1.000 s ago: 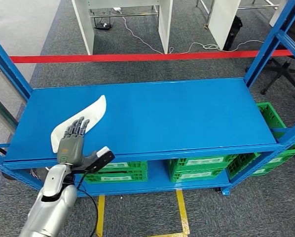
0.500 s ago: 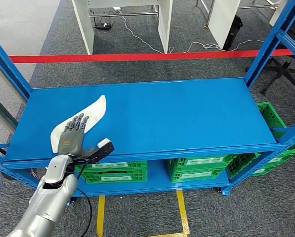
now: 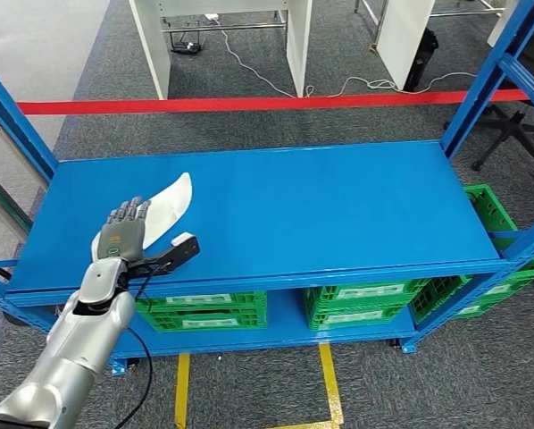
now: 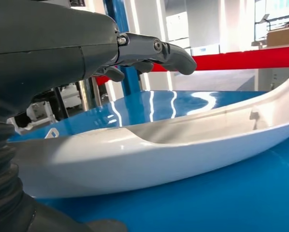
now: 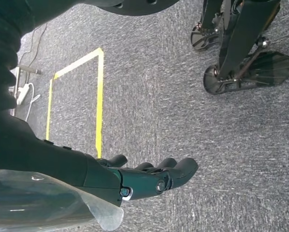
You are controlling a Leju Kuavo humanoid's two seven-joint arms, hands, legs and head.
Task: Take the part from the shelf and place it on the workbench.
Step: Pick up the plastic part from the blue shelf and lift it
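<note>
Left hand (image 3: pixel 121 237), fingers spread, has slid forward toward eleven o'clock over the white part (image 3: pixel 166 204), nearing a grasp.

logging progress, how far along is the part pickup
Early. Done: the left hand has reached over the white part, which lies flat on the blue shelf. In hand: nothing yet, its fingers are spread above the part. Left: grip, lift, carry it to the workbench. The right hand hangs open.
</note>
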